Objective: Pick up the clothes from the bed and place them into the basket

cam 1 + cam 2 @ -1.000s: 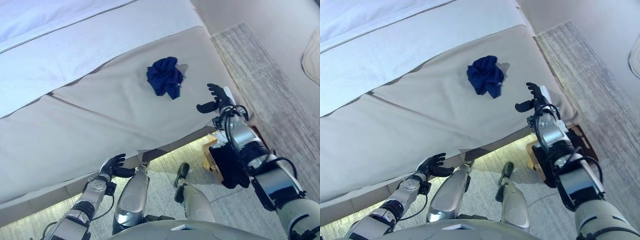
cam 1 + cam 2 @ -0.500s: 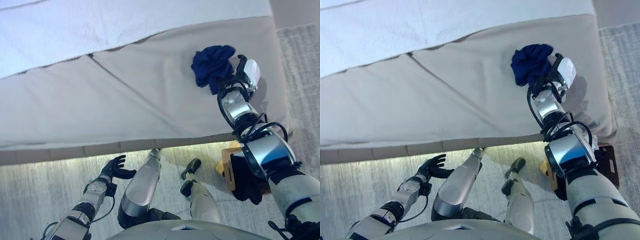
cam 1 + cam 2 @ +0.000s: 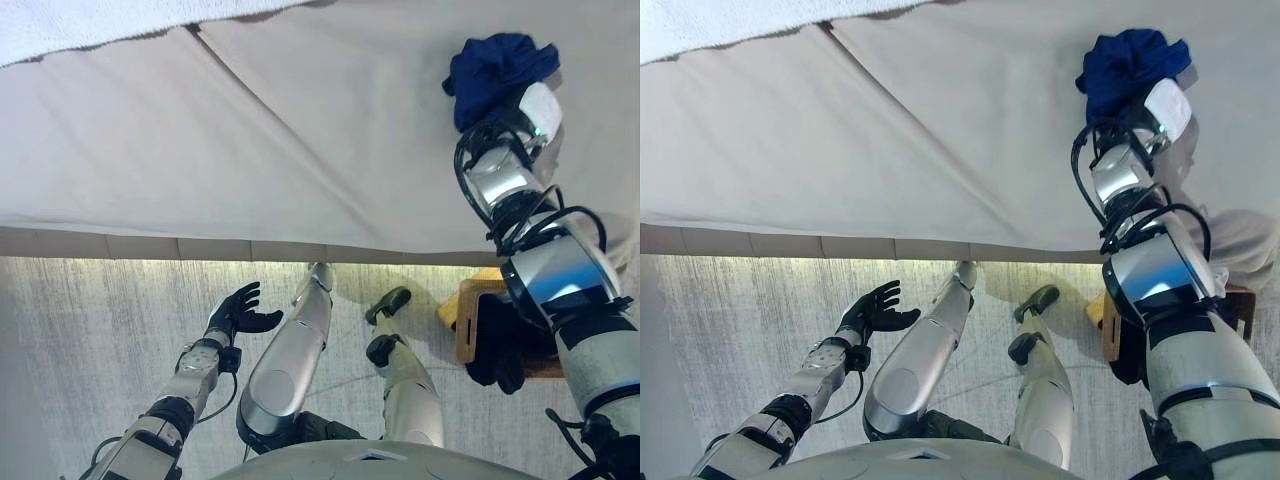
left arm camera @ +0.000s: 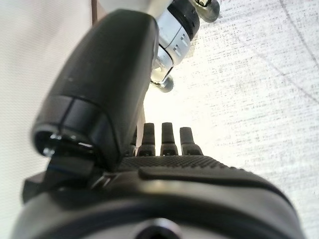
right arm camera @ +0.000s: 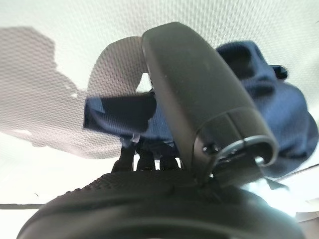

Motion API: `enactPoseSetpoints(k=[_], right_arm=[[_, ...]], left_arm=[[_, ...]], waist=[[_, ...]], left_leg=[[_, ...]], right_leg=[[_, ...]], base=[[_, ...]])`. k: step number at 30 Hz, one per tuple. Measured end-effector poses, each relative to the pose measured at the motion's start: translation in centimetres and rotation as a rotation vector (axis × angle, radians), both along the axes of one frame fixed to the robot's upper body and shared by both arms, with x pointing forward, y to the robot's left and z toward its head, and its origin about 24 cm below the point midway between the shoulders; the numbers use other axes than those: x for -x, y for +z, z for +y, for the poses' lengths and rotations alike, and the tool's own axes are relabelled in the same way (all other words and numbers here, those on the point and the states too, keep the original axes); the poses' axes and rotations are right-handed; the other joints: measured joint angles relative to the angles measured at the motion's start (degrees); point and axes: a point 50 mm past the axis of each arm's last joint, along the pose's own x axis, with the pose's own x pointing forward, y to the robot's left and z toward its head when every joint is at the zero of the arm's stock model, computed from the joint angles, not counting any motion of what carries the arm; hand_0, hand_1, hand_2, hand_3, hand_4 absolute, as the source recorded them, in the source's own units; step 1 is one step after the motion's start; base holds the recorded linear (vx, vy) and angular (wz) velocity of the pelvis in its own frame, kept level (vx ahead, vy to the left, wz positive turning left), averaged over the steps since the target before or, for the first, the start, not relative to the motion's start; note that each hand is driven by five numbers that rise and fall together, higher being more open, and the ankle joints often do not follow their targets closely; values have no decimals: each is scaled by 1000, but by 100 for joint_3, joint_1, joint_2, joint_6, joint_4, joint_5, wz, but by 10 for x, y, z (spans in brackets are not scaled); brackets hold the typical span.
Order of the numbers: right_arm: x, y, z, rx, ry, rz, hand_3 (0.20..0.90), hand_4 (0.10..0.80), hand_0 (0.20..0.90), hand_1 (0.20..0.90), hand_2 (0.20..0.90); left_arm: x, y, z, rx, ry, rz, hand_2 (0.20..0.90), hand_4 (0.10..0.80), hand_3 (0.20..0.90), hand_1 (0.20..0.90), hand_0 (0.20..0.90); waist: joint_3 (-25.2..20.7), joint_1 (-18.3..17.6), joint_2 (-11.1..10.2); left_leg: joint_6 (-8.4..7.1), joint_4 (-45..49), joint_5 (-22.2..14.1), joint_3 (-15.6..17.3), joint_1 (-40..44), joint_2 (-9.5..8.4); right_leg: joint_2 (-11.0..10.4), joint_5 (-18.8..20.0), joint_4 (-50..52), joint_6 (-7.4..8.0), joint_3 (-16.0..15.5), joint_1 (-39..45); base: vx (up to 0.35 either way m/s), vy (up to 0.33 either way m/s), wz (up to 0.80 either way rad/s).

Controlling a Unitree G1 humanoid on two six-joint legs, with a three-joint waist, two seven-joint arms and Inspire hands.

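A crumpled dark blue cloth (image 3: 495, 75) lies on the beige bed (image 3: 300, 140) at the upper right of the frame, near the bed's edge. The right hand (image 3: 528, 112) is right against the cloth, its white-covered thumb beside it; its fingers are hidden by the cloth, so I cannot tell whether they have closed on it. The left hand (image 3: 237, 311) hangs low at the lower left, over the grey carpet (image 3: 90, 340), fingers spread and holding nothing. A wooden basket (image 3: 470, 320) sits on the floor at the lower right, partly behind the right arm.
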Motion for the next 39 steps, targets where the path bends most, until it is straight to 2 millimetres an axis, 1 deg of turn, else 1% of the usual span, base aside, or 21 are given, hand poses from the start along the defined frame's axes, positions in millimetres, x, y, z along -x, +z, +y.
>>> enactPoseSetpoints(k=[1, 5, 8, 12, 13, 15, 16, 17, 18, 20, 22, 23, 24, 26, 28, 29, 30, 33, 35, 37, 39], right_arm=[[0, 9, -1, -8, -9, -22, 200, 100, 300, 300, 300], [2, 25, -8, -33, -45, -103, 200, 100, 300, 300, 300], [1, 32, -3, -83, -21, -219, 200, 100, 300, 300, 300], [3, 37, 17, -128, 94, -418, 200, 100, 300, 300, 300], [4, 38, 22, -134, 130, -447, 200, 100, 300, 300, 300], [9, 33, 35, -143, 222, -497, 200, 100, 300, 300, 300], [13, 27, 39, -157, 255, -506, 200, 100, 300, 300, 300], [18, 16, 46, -165, 301, -505, 200, 100, 300, 300, 300], [22, 9, 50, -172, 333, -502, 200, 100, 300, 300, 300], [28, 1, 57, -187, 381, -499, 200, 100, 300, 300, 300], [31, -5, 62, -206, 424, -479, 200, 100, 300, 300, 300], [32, -8, 65, -213, 443, -465, 200, 100, 300, 300, 300], [32, -11, 67, -219, 457, -452, 200, 100, 300, 300, 300], [37, -25, 75, -245, 535, -388, 200, 100, 300, 300, 300], [39, -33, 79, -261, 588, -343, 200, 100, 300, 300, 300], [40, -39, 84, -278, 624, -306, 200, 100, 300, 300, 300], [41, -45, 90, -300, 661, -275, 200, 100, 300, 300, 300], [44, -48, 97, -315, 741, -227, 200, 100, 300, 300, 300], [45, -49, 102, -325, 814, -166, 200, 100, 300, 300, 300], [46, -52, 105, -349, 865, -100, 200, 100, 300, 300, 300], [47, -52, 103, -364, 891, -67, 200, 100, 300, 300, 300]], left_arm=[[0, 1, 1, 0, 3, -7, 900, 800, 900, 900, 900], [0, 1, 4, -10, 11, -11, 900, 800, 900, 900, 900], [3, -1, 5, -14, 14, -5, 900, 800, 900, 900, 900], [3, 0, 6, -23, 20, -9, 900, 800, 900, 900, 900], [3, 0, 7, -31, 25, -10, 900, 800, 900, 900, 900], [3, 1, 12, -50, 37, -11, 900, 800, 900, 900, 900], [2, 3, 14, -60, 40, -15, 900, 800, 900, 900, 900], [2, 4, 18, -78, 45, -16, 900, 800, 900, 900, 900], [1, 4, 19, -91, 42, -16, 900, 800, 900, 900, 900], [-4, 9, 22, -132, 17, -26, 900, 800, 900, 900, 900], [-13, 15, 25, -182, -3, -35, 900, 800, 900, 900, 900], [-16, 17, 26, -202, -6, -37, 900, 800, 900, 900, 900], [-17, 18, 27, -212, -5, -34, 900, 800, 900, 900, 900], [-18, 18, 30, -236, 1, -21, 900, 800, 900, 900, 900], [-18, 18, 30, -239, 3, -11, 900, 800, 900, 900, 900], [-18, 17, 30, -242, 1, -5, 900, 800, 900, 900, 900], [-17, 17, 30, -252, -9, -6, 900, 800, 900, 900, 900], [-19, 18, 24, -250, -26, -5, 900, 800, 900, 900, 900], [-15, 14, 20, -239, -34, 13, 900, 800, 900, 900, 900], [-11, 10, 21, -248, -51, 43, 900, 800, 900, 900, 900], [-9, 9, 22, -263, -68, 61, 900, 800, 900, 900, 900]], waist=[[0, -8, 0], [0, 1, 0], [0, -32, 0], [41, -151, -69], [65, -198, -115], [126, -329, -228], [156, -379, -288], [196, -372, -372], [205, -388, -391], [212, -401, -405], [216, -391, -423], [215, -412, -422], [216, -433, -423], [214, -435, -425], [213, -448, -426], [213, -458, -426], [212, -512, -426], [210, -642, -427], [208, -763, -425], [207, -894, -422], [205, -950, -422]], left_leg=[[-3, 1, 36, -30, -144, 15], [-24, 12, 50, -106, -308, 73], [-26, 51, 53, -81, -320, 111], [-23, 142, 49, 90, -219, 176], [18, 220, 82, 186, -194, 186], [11, 320, -69, 368, 10, 237], [41, 331, -102, 450, 164, 254], [75, 345, -154, 583, 378, 282], [116, 386, -225, 661, 537, 297], [199, 378, -312, 841, 845, 320], [258, 282, -326, 1003, 1104, 377], [271, 251, -337, 1036, 1237, 384], [301, 229, -352, 1078, 1316, 399], [331, -33, -349, 1301, 1828, 479], [337, -256, -346, 1426, 2205, 506], [363, -438, -325, 1512, 2499, 521], [371, -639, -320, 1576, 2766, 549], [387, -1035, -242, 1650, 3150, 562], [420, -1335, -196, 1733, 3491, 572], [417, -1538, -185, 1828, 3768, 601], [416, -1650, -183, 1845, 3893, 608]], right_leg=[[21, 1, 25, 0, -15, -138], [73, -2, 128, -2, -35, -319], [104, -5, 172, -8, 8, -359], [153, 14, 174, -30, 170, -294], [152, 61, 190, -92, 231, -278], [182, 61, 159, -91, 374, -83], [186, 60, 157, -92, 467, 30], [190, 60, 158, -92, 605, 191], [202, 60, 128, -92, 669, 348], [215, 64, 33, -93, 814, 634], [252, 113, -23, -161, 1010, 808], [264, 118, -49, -167, 1148, 905], [270, 117, -54, -168, 1201, 968], [324, 195, -104, -183, 1486, 1260], [339, 205, -219, -184, 1618, 1529], [344, 228, -276, -149, 1694, 1710], [362, 278, -367, -77, 1777, 1890], [363, 278, -425, -77, 1823, 2068], [372, 278, -440, -77, 1891, 2223], [390, 277, -511, -77, 1890, 2411], [399, 277, -586, -77, 1885, 2531]], base=[[-37, -52, 3], [-23, -46, 4], [-3, -20, -9], [-27, -5, -20], [-38, -13, -36], [76, -74, -35], [77, -119, -38], [54, -138, -39], [29, -136, -38], [9, -119, -26], [42, -123, -22], [50, -91, -13], [18, -85, -15], [56, -90, -39], [75, -85, -38], [79, -89, -34], [98, -104, -28], [86, -90, -15], [130, -95, -17], [64, -71, 6], [28, -62, 12]])
